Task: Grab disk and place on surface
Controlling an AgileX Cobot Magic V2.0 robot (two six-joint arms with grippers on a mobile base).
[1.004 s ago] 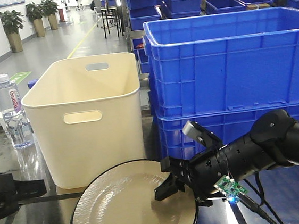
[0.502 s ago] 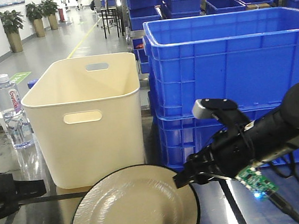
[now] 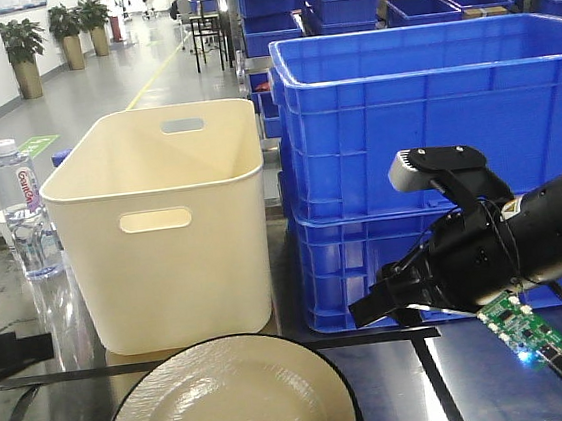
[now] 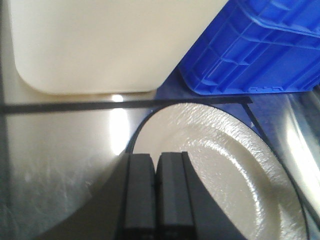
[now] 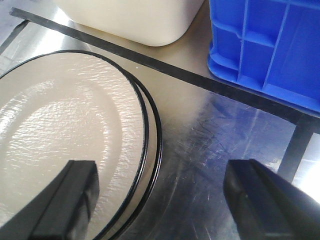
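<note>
The disk (image 3: 231, 407) is a cream plate with a black rim, lying at the front edge of the dark glossy surface (image 3: 460, 383). In the right wrist view a second rim shows under the disk (image 5: 60, 125). My right gripper (image 3: 387, 305) hangs open above and to the right of the plate, its fingers wide apart. The plate's right rim lies between and below them, and the right gripper (image 5: 160, 175) holds nothing. My left gripper (image 4: 156, 165) is shut and empty, its tips pointing at the left rim of the disk (image 4: 225, 160).
A cream bin (image 3: 167, 222) stands behind the plate, with stacked blue crates (image 3: 436, 154) to its right. A water bottle (image 3: 21, 208) stands at the far left. A black tape line (image 3: 226, 355) crosses the table. A green circuit board (image 3: 520, 331) hangs under the right arm.
My right gripper has lifted off the plate and swung up and to the right. The plate now sits lower and further left in the front view. The left arm has barely moved.
</note>
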